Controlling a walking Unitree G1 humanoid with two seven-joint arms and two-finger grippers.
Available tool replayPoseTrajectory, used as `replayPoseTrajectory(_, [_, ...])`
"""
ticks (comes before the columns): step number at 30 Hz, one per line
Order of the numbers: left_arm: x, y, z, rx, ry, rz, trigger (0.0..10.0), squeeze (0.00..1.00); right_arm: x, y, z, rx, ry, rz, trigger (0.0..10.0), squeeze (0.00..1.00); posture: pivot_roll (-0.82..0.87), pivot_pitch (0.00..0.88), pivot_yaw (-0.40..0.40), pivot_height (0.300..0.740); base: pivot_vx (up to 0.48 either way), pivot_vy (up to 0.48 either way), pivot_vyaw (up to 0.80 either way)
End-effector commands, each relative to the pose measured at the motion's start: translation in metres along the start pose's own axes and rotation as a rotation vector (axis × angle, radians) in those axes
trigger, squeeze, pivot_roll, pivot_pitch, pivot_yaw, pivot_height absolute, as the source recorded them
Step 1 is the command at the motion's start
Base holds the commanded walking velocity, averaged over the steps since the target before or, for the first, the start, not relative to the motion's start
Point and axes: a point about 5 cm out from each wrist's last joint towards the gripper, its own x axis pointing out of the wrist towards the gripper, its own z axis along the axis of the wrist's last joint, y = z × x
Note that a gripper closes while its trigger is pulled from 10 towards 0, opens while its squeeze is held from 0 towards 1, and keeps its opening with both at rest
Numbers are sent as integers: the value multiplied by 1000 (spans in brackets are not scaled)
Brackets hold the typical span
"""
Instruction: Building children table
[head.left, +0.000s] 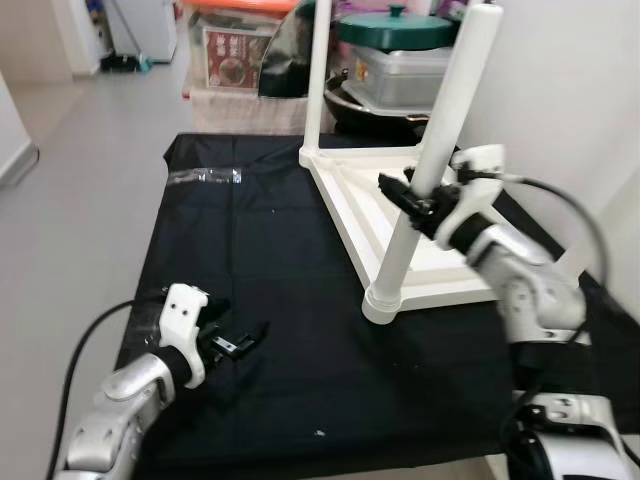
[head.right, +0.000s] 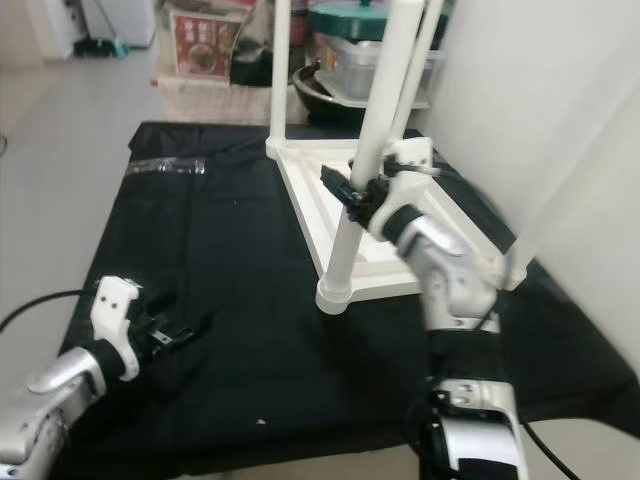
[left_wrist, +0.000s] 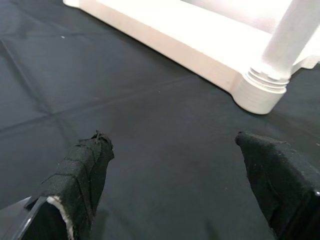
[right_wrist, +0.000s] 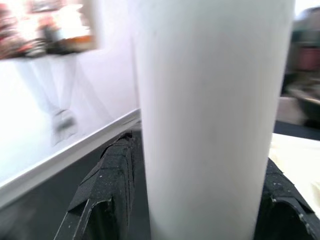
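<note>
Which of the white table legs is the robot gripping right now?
The near leg, leaning in the front corner socket; the right gripper clamps it mid-height. The far leg stands free.

White plastic children's table top (head.left: 440, 262) lies upside down on the black cloth, centre-right of my head views, underside ribs up. Near-corner leg (head.left: 436, 155), a white round tube, stands in its threaded socket (head.left: 382, 303), leaning toward upper right. My right tool (head.left: 418, 203) is clamped around that leg about mid-height. Second white leg (head.left: 317, 75) stands upright at the far corner, upper centre of frame.
</note>
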Motion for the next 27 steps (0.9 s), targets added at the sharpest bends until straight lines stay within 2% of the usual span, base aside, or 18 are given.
replayPoseTrajectory(1, [0, -3, -3, -9, 7, -6, 10000, 0, 3, 11, -18, 23, 55, 144, 10000, 0, 84, 0, -123, 740, 0, 0, 0])
replayPoseTrajectory(3, [0, -3, -3, -10, 5, -4, 10000, 0, 4, 19, -31, 33, 93, 213, 10000, 0, 93, 0, -130, 740, 0, 0, 0])
replayPoseTrajectory(4, [0, -3, -3, -10, 5, -3, 10000, 0, 6, 28, -42, 37, 126, 277, 8588, 0, 96, 0, -131, 740, 0, 0, 0])
replayPoseTrajectory(5, [-1, -3, -3, -11, 4, -1, 10000, 0, 9, 39, -55, 46, 164, 331, 0, 0, 99, 0, -132, 740, 0, 0, 0])
replayPoseTrajectory(9, [-1, -3, -3, -11, 4, -1, 10000, 0, 10, 46, -62, 53, 187, 363, 0, 0, 99, 0, -132, 740, 0, 0, 0])
replayPoseTrajectory(10, [-2, -2, -3, -11, 5, 0, 10000, 0, 16, 45, -74, 40, 235, 292, 0, 0, 96, 0, -128, 740, 0, 0, 0])
replayPoseTrajectory(11, [-3, -2, -3, -11, 7, 1, 10000, 0, 23, 36, -90, 2, 334, 86, 0, 0, 93, 0, -128, 740, 0, 0, 0])
replayPoseTrajectory(12, [-3, -2, -3, -11, 7, 1, 10000, 0, 23, 36, -90, 2, 334, 86, 0, 0, 93, 0, -128, 740, 0, 0, 0])
replayPoseTrajectory(13, [-4, -1, -4, -12, 11, 1, 10000, 0, 4, -12, -118, 16, 463, -653, 0, 0, 81, 0, -122, 740, 0, 0, 0])
replayPoseTrajectory(15, [-4, -1, -4, -12, 11, 1, 10000, 0, 4, -12, -118, 16, 463, -653, 0, 0, 81, 0, -122, 740, 0, 0, 0])
replayPoseTrajectory(16, [-3, -2, -4, -12, 12, 0, 10000, 0, -19, -25, -130, 64, 509, -920, 0, 0, 84, 0, -122, 740, 0, 0, 0])
replayPoseTrajectory(17, [-2, -3, -4, -14, 10, -2, 10000, 0, -40, -30, -135, 82, 520, -1097, 0, 0, 85, 0, -119, 740, 0, 0, 0])
replayPoseTrajectory(22, [-2, -3, -4, -17, 9, -6, 10000, 0, -61, -25, -131, 63, 490, -1222, 0, 0, 69, 0, -109, 740, 0, 0, 0])
replayPoseTrajectory(23, [-2, -3, -4, -16, 13, -9, 10000, 0, -61, -18, -130, 82, 475, -1190, 2039, 0, 66, 0, -107, 740, 0, 0, 0])
replayPoseTrajectory(24, [-1, -3, -5, -15, 17, -13, 10000, 0, -47, -6, -121, 68, 415, -1003, 10000, 0, 55, 0, -101, 740, 0, 0, 0])
replayPoseTrajectory(25, [-1, -3, -5, -15, 16, -15, 10000, 0, -41, -3, -116, 99, 366, -929, 10000, 0, 52, 0, -100, 740, 0, 0, 0])
replayPoseTrajectory(26, [0, -3, -4, -15, 14, -15, 10000, 0, -36, -3, -108, 105, 313, -879, 10000, 1000, 50, 0, -100, 740, 0, 0, 0])
replayPoseTrajectory(27, [0, -3, -4, -15, 14, -15, 10000, 0, -36, -3, -108, 105, 313, -879, 10000, 1000, 50, 0, -100, 740, 0, 0, 0])
